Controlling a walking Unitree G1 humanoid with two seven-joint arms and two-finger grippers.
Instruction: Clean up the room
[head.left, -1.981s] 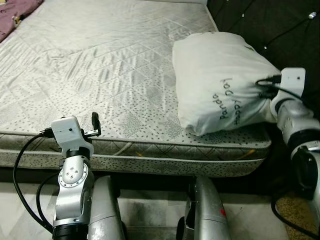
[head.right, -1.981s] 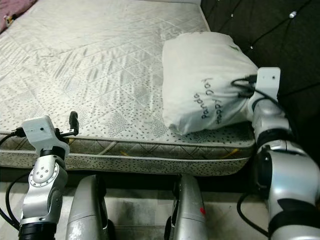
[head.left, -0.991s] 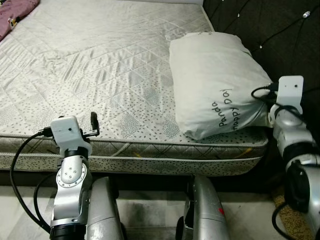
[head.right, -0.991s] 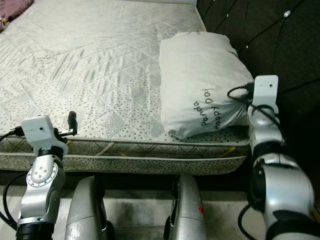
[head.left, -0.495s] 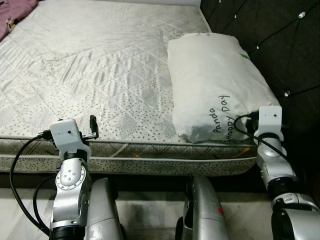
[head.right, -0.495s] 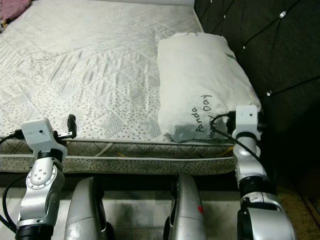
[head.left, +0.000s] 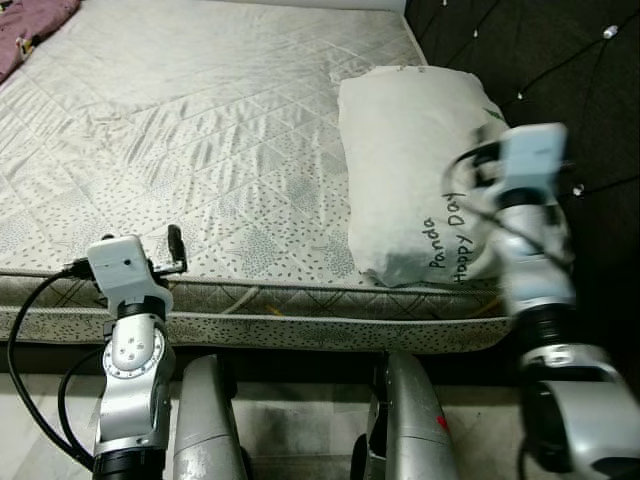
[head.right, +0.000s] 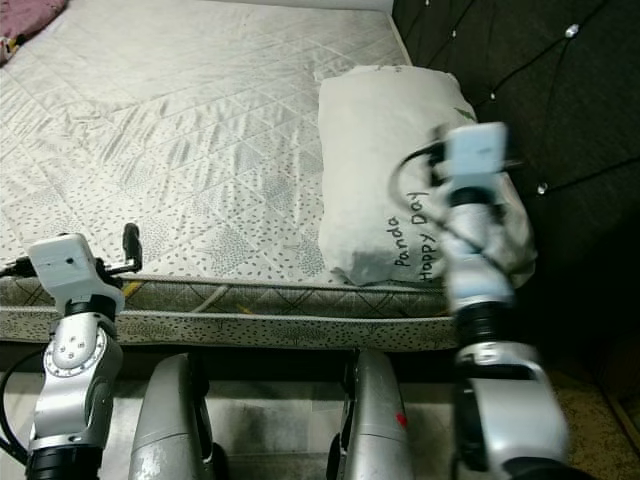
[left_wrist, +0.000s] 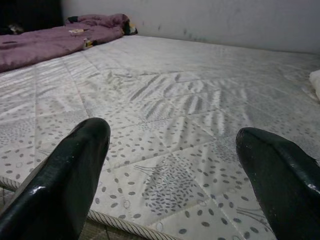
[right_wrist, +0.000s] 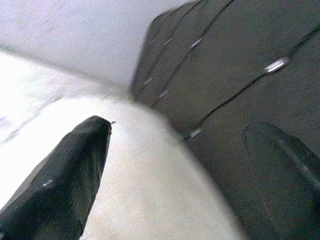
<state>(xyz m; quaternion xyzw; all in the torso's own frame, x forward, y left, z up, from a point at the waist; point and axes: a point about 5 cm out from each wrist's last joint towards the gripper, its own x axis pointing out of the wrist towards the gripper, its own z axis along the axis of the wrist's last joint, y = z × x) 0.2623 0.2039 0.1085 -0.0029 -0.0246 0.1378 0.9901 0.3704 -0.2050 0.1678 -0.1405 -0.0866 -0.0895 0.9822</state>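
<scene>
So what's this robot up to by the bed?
It stands at the edge of a bare mattress, tidying up. Its right gripper is raised over a white pillow that lies against the dark headboard, fingers apart and holding nothing. The left gripper hovers open at the mattress's near edge. A purple blanket lies at the far side.

Pillow (head.left: 405, 150) on mattress (head.left: 200, 130) rt side; rt arm (head.left: 530, 260) blurred over it.

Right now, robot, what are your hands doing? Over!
Right hand open, up over the pillow, holding nothing. Left hand open, low at the mattress edge. Pillow lies by the dark headboard. Nothing in the way.
</scene>
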